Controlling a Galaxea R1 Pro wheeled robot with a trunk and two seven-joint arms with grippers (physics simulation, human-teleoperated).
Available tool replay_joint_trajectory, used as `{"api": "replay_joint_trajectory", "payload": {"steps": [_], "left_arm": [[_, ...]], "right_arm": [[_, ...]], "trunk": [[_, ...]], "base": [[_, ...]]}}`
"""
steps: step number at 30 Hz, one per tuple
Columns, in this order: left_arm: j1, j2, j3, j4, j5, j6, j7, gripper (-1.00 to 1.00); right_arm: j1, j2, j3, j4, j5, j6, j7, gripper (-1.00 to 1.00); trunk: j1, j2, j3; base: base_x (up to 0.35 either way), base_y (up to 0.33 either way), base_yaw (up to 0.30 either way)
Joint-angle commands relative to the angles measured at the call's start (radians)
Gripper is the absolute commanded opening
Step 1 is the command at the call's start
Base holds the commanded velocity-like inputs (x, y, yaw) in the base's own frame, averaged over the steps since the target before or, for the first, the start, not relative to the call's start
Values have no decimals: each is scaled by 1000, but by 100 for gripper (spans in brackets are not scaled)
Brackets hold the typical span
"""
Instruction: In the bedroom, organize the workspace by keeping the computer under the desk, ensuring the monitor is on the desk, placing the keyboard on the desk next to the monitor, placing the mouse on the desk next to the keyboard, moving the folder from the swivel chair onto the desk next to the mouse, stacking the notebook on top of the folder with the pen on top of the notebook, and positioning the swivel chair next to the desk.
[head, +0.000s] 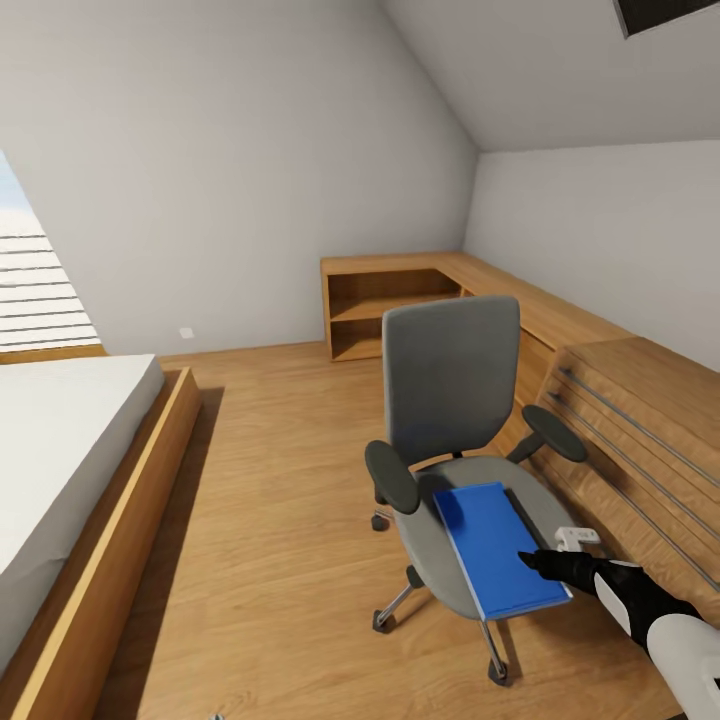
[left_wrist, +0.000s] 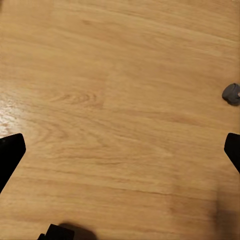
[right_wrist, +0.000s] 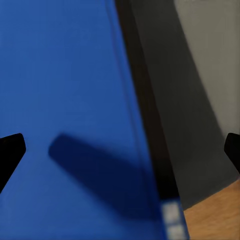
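While folder (head: 497, 548) overhangs swivel chair (head: 452, 400) seat, right tool (head: 535, 561) spread at its edge, left tool (left_wrist: 120, 150) spread above floor (left_wrist: 120, 100).

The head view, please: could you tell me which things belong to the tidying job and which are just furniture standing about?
Part of the job:
- folder, lying on the seat
- swivel chair
- right gripper, at the folder's edge

Just standing about:
- bed
- low wooden shelving
- wooden drawer unit
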Motion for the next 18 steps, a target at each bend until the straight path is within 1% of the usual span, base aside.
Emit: {"api": "replay_joint_trajectory", "payload": {"steps": [1, 10, 14, 18], "left_arm": [[0, -1, 2, -1, 9, 0, -5, 100], [0, -2, 2, 0, 9, 0, -5, 100], [0, -2, 2, 1, 9, 0, -5, 100], [0, -3, 2, 4, 9, 0, -5, 100]], "right_arm": [[0, 0, -8, -2, 1, 8, 6, 100], [0, 0, -11, -7, 0, 7, 6, 100], [0, 0, -29, -9, -1, 8, 6, 100], [0, 0, -58, -10, -2, 11, 8, 100]], "trunk": [[0, 0, -1], [0, 0, -1], [0, 0, -1], [0, 0, -1]], "base": [[0, 0, 0], [0, 0, 0], [0, 0, 0], [0, 0, 0]]}}
